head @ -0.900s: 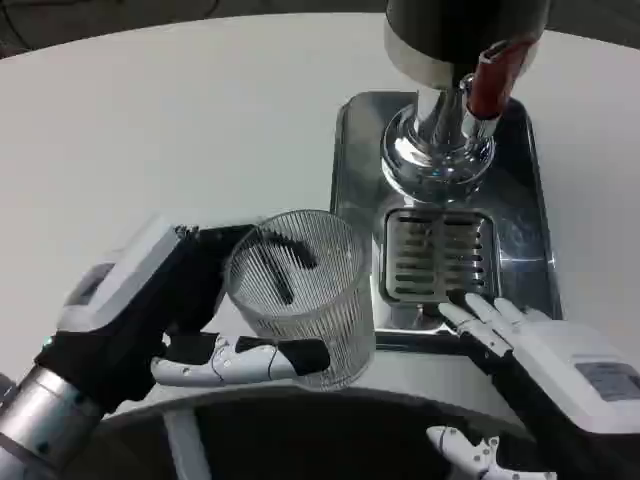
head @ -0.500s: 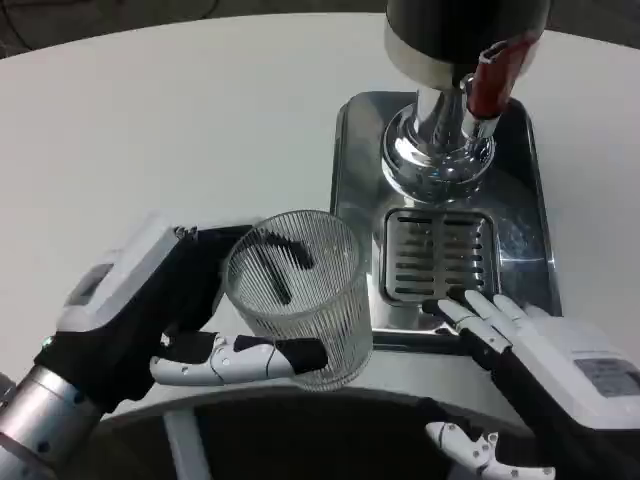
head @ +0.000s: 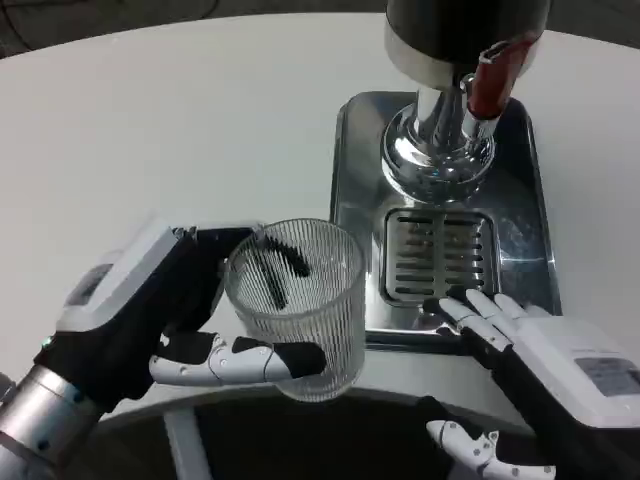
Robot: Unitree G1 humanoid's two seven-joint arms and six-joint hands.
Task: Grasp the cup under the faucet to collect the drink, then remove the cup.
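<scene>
A clear ribbed glass cup (head: 300,300) is held by my left hand (head: 165,320) at the near left of the table, its fingers wrapped round the cup's side. The cup sits left of the drip grate (head: 437,256), not under the faucet (head: 478,95). The dispenser's chrome base (head: 437,155) stands on a steel tray (head: 352,150), with a red tap handle (head: 492,75) above. My right hand (head: 540,350) lies at the tray's near edge, fingers spread and holding nothing.
The white round table (head: 180,120) stretches wide to the left and behind. The dispenser's dark body (head: 460,25) overhangs the tray at the top. The table's near edge runs just below both hands.
The cup in my left hand has dropped a little lower and nearer the table edge. My right hand has stayed still at the tray's near edge.
</scene>
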